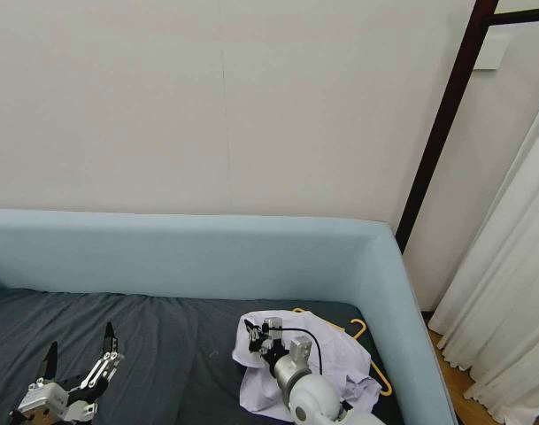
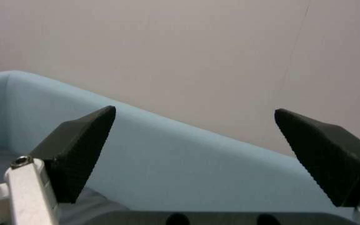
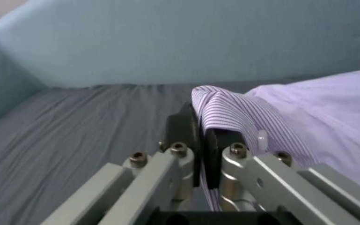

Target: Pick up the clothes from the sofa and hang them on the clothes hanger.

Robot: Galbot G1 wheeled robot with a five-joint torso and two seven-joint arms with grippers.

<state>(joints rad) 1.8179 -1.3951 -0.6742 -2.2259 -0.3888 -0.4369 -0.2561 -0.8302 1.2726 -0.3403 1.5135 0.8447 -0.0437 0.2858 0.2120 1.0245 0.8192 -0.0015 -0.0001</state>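
Head view: a crumpled lilac striped shirt (image 1: 335,354) lies on the dark seat of the light-blue sofa (image 1: 207,257), with a yellow hanger (image 1: 361,328) poking out beside it. The right gripper (image 1: 254,335) is at its left edge, the left gripper (image 1: 79,354) well apart. Left wrist view: black fingers (image 2: 80,150) splayed wide, holding nothing. Right wrist view: black pads (image 3: 183,136) pinched on a shirt fold

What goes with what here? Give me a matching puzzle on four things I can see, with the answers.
Things:
1. left end effector
2. right end effector
3. shirt
4. hanger

Descriptions:
a. yellow, partly covered
b. fingers spread wide, holding nothing
c. pale purple stripes, crumpled
d. closed on a striped fold

Pairs: 1-b, 2-d, 3-c, 4-a
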